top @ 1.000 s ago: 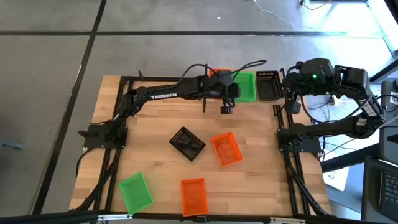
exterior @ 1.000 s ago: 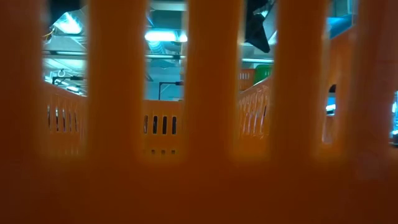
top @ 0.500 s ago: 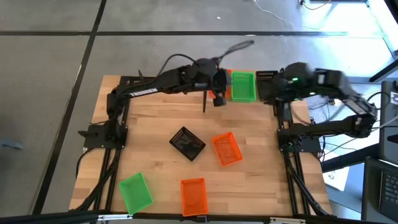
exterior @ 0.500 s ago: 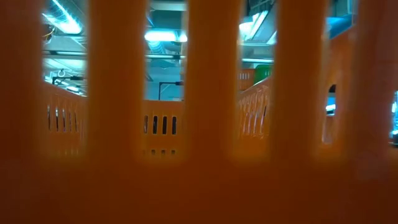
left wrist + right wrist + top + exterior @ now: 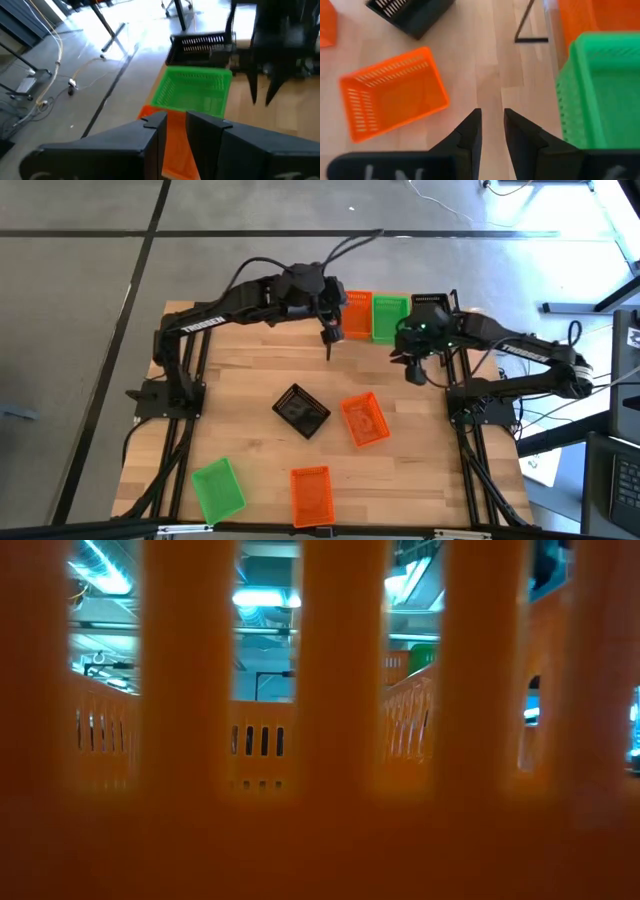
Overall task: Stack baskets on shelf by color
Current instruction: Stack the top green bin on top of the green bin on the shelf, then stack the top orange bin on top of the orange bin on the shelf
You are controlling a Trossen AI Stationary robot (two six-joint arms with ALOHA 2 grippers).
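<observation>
Shelf [image 5: 352, 340], at the table's far edge: one orange basket [image 5: 357, 315], one green basket [image 5: 389, 317] and one black basket [image 5: 430, 311] show side by side in the high view; stacked layers cannot be counted.

Table [image 5: 240, 390]: four loose baskets. Count: two orange ( [image 5: 364, 419], [image 5: 311, 495]), one green [image 5: 217, 489], one black [image 5: 301, 410]. The front orange one fills the low view.

Left claw [image 5: 331, 335] hangs over the shelf's left end beside the orange basket, fingers [image 5: 155, 131] nearly together, grasping nothing. Right claw [image 5: 414, 370] hangs just in front of the shelf near the green basket, fingers [image 5: 470, 132] nearly together, likewise empty.
</observation>
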